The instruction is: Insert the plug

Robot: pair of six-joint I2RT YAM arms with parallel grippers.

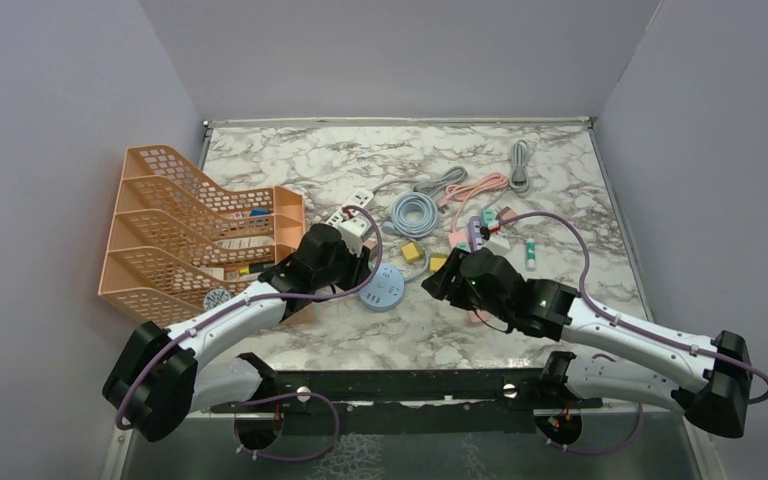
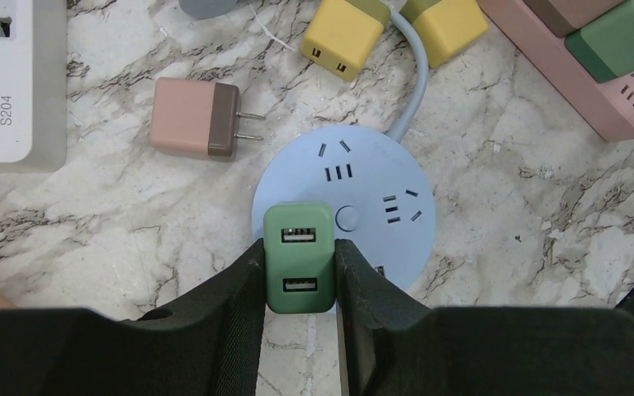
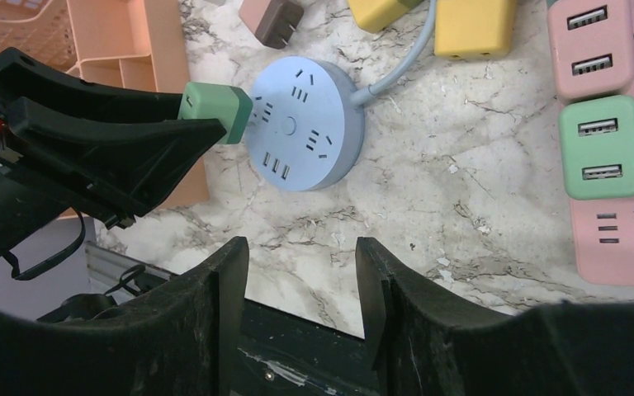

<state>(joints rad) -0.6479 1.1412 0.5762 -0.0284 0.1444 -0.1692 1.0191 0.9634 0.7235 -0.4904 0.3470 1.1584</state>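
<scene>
1. Left gripper [image 2: 299, 276] pinches the green plug [image 2: 298, 235] at the socket's [image 2: 380, 177] left rim. I cannot tell whether the prongs are seated.
2. Hold the plug upright, line the prongs up with the slots, then press straight down.
3. Right gripper [image 3: 301, 264] hovers near the socket, fingers apart and empty. It could steady the socket.

Left arm [image 1: 222, 322] reaches forward and inward, wrist tipped down; left gripper [image 2: 299, 246] clamped on a green plug [image 2: 299, 224]; right arm [image 1: 620, 325] angled inward, low; right gripper [image 3: 301, 245] fingers parted, nothing between them.
</scene>
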